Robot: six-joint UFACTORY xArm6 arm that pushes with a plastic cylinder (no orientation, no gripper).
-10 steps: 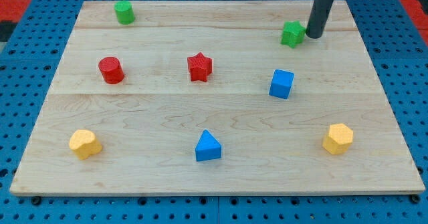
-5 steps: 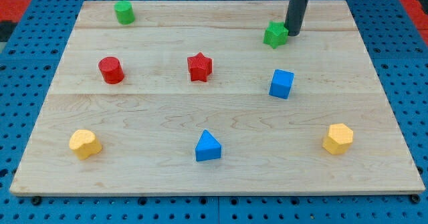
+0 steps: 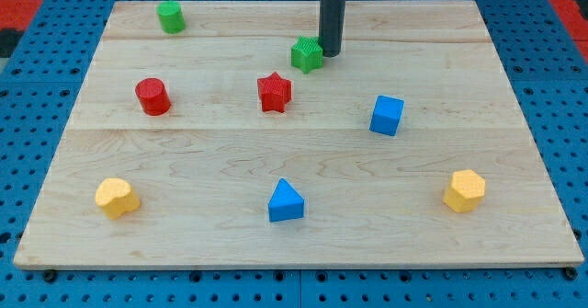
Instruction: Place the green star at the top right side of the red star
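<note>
The green star [image 3: 307,54] lies on the wooden board [image 3: 514,115] just above and to the right of the red star [image 3: 274,92], a small gap between them. My dark rod comes down from the view's top and my tip [image 3: 330,52] touches the green star's right side.
A green cylinder [image 3: 170,17] stands at the top left and a red cylinder [image 3: 152,96] left of the red star. A blue cube [image 3: 387,115] is right of centre, a blue triangle [image 3: 285,201] at the bottom middle. Yellow blocks sit at the bottom left [image 3: 117,198] and bottom right [image 3: 464,190].
My tip has slid left along the upper board, pushing the green star leftward from the top right to just above and right of the red star.
</note>
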